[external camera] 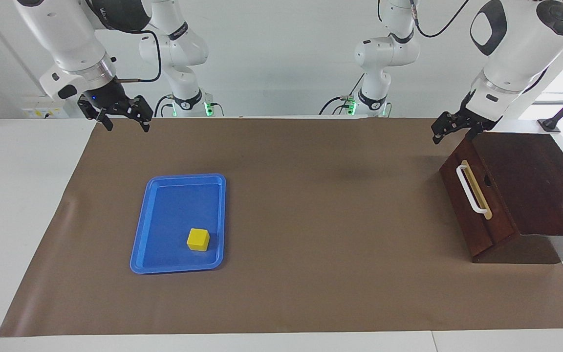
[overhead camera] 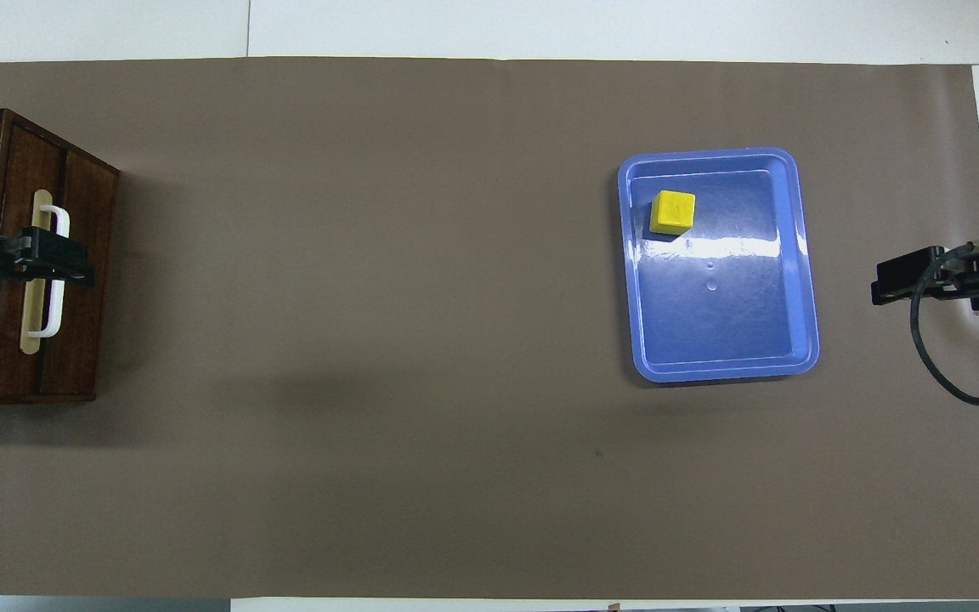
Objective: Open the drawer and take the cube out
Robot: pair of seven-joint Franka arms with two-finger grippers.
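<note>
Left gripper (external camera: pixel 450 130), fingers spread and empty, hangs over the closed dark brown wooden drawer (external camera: pixel 472 205); its stiff white bar handle (external camera: pixel 470 189) looks the surest hold; the right gripper (external camera: pixel 121 119), also spread, waits.

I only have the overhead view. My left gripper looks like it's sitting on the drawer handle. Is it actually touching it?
Observer: No. In the facing view the left gripper hangs open in the air over the corner of the box nearest the robots, clear of the white handle.
Operator: And the right gripper? I see only its tip.
Observer: The right gripper is open and empty, raised over the edge of the mat by the robots.
</note>
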